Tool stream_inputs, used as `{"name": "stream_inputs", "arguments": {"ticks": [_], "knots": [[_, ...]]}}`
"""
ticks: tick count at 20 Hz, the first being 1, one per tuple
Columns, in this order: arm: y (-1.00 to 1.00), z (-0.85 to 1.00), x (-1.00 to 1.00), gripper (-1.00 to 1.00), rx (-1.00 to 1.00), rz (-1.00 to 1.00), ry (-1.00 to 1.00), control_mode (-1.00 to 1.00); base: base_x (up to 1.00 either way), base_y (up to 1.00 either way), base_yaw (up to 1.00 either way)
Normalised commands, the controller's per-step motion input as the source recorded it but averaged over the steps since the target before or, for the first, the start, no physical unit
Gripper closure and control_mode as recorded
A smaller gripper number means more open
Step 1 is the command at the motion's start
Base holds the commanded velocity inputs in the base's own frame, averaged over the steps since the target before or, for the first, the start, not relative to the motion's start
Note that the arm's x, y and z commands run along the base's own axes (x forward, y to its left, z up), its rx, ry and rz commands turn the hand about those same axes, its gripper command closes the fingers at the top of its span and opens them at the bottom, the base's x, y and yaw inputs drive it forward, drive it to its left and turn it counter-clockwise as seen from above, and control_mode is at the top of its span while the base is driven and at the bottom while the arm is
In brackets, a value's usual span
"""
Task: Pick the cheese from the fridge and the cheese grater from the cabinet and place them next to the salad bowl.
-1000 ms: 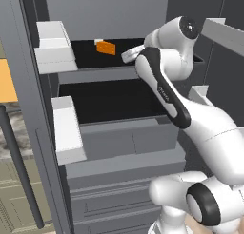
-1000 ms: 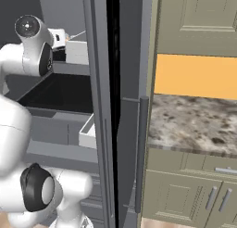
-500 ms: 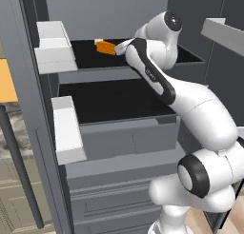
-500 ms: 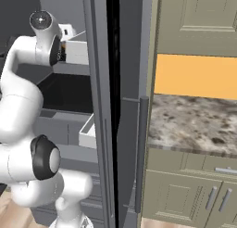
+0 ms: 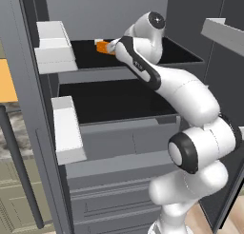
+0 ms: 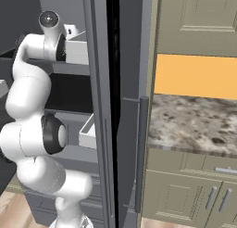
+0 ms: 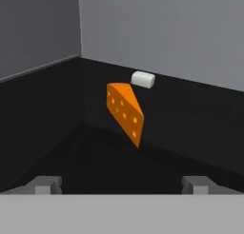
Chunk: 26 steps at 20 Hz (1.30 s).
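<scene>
On the fridge's point(image 5: 119, 128) upper dark shelf sits the cheese point(image 5: 102, 47), and the arm has reached deeper toward it than a second ago: then the hand was still out by the shelf's right front, half a second ago it was just beside the wedge, and now it hides only the right part of the orange, leaving more than half showing at the hand's left. The cheese itself has not shifted. In the hand view the cheese point(image 7: 126, 112) stands on edge in the middle of the shelf, with a small white lump point(image 7: 143, 79) just behind it near the back wall. The shelf floor around the wedge is bare, and the grey side wall and back wall stand apart from it, so there is room on both flanks. White door bins point(image 5: 55, 52) hang at the left, clear of the arm. The gripper point(image 7: 122, 184) is spread wide, its fingertips point(image 7: 44, 184) low at either side, short of the cheese; it holds nothing and touches nothing.
</scene>
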Motion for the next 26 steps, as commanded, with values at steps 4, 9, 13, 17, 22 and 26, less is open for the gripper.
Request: {"name": "stream_inputs", "arguments": {"ticks": [4,9,13,17,22,26], "knots": [[0.06,-0.08,0.61,-1.0,0.0,0.0,0.01,-1.0,0.0,0.0,0.0],[0.09,-0.1,0.67,-1.0,0.0,0.0,0.02,-1.0,0.0,0.0,0.0],[0.21,-0.15,0.62,-1.0,0.0,0.0,0.02,-1.0,0.0,0.0,0.0],[0.24,-0.07,0.51,-1.0,0.0,0.0,0.01,-1.0,0.0,0.0,0.0],[0.23,-0.17,0.54,1.0,0.0,0.0,0.04,-1.0,0.0,0.0,0.0],[0.3,-0.16,0.27,1.0,0.0,0.0,0.03,-1.0,0.0,0.0,0.0]]}}
